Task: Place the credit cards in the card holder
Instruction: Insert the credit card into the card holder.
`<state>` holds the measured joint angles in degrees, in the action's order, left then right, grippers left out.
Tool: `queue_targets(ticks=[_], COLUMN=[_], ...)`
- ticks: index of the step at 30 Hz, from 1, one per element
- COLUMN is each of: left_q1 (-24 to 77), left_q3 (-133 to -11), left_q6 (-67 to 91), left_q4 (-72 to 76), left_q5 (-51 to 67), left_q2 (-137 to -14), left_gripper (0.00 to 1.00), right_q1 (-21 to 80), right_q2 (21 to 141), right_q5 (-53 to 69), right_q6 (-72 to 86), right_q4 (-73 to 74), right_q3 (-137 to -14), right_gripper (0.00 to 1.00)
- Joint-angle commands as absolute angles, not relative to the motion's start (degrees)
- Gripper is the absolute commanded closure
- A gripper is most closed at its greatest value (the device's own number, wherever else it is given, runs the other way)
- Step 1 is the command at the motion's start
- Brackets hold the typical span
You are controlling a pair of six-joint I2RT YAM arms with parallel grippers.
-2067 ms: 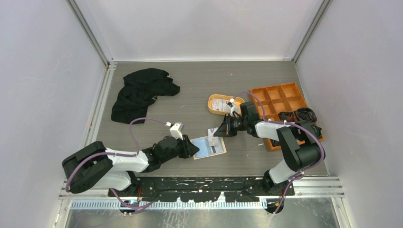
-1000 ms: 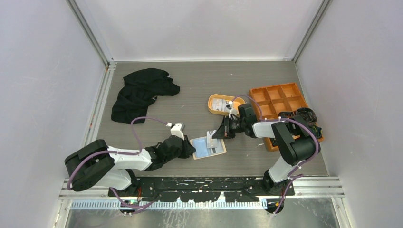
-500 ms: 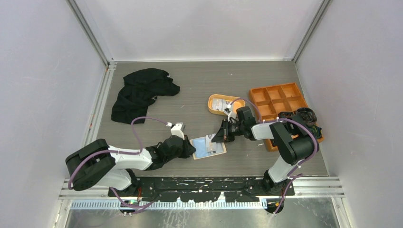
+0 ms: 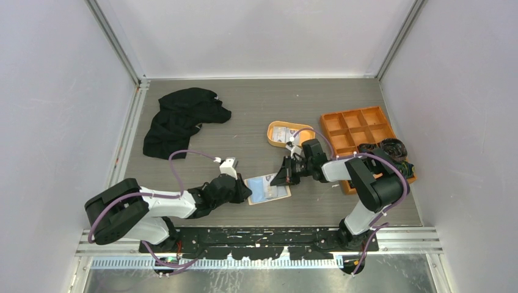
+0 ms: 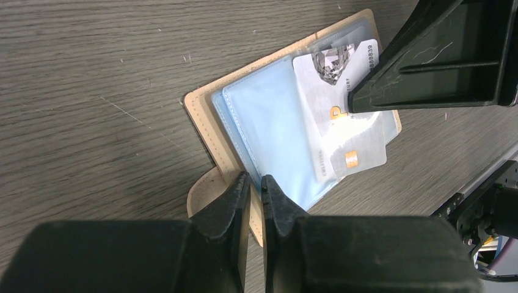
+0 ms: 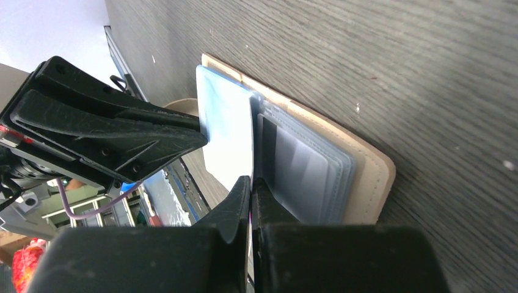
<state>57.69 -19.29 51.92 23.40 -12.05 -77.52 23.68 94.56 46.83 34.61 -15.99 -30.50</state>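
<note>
While pressed low to the table (image 4: 183, 110), pinches a blue-grey inner sleeve of the open card holder (image 5: 269, 128) with the left gripper (image 5: 255, 180), jaws nearly closed. Clamps a credit card (image 5: 333, 140) in the fully closed right gripper (image 6: 250, 183), slanted across the holder's right half.

The card holder (image 4: 267, 188) is lying between my left pincer (image 4: 245, 194) and right pincer (image 4: 278, 177), a credit card (image 5: 342, 116) on it.
</note>
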Motion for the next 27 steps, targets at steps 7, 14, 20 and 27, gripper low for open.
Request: queue_targets(ticks=[7, 14, 20, 27], left_q1=[58.07, 58.16, 58.44, 58.62], left_q3=[-20.92, -21.25, -21.52, -21.80], left_q6=[51.59, 51.59, 51.63, 51.77], left_q4=[23.97, 24.76, 25.13, 25.31], left_q5=[-12.88, -12.17, -12.04, -12.04], left_q2=[-78.46, -79.26, -80.13, -80.36], left_gripper=[0.87, 0.87, 0.87, 0.87], right_q1=[24.25, 24.80, 25.78, 27.01], right_q2=[96.11, 96.46, 97.26, 98.46], right_q5=[47.89, 47.94, 48.41, 47.83], right_q6=[33.25, 33.81, 34.01, 35.02], right_q4=[-17.22, -17.72, -17.84, -19.59], right_q3=[-29.88, -30.52, -31.75, -32.63], right_gripper=[0.99, 0.99, 0.97, 0.92])
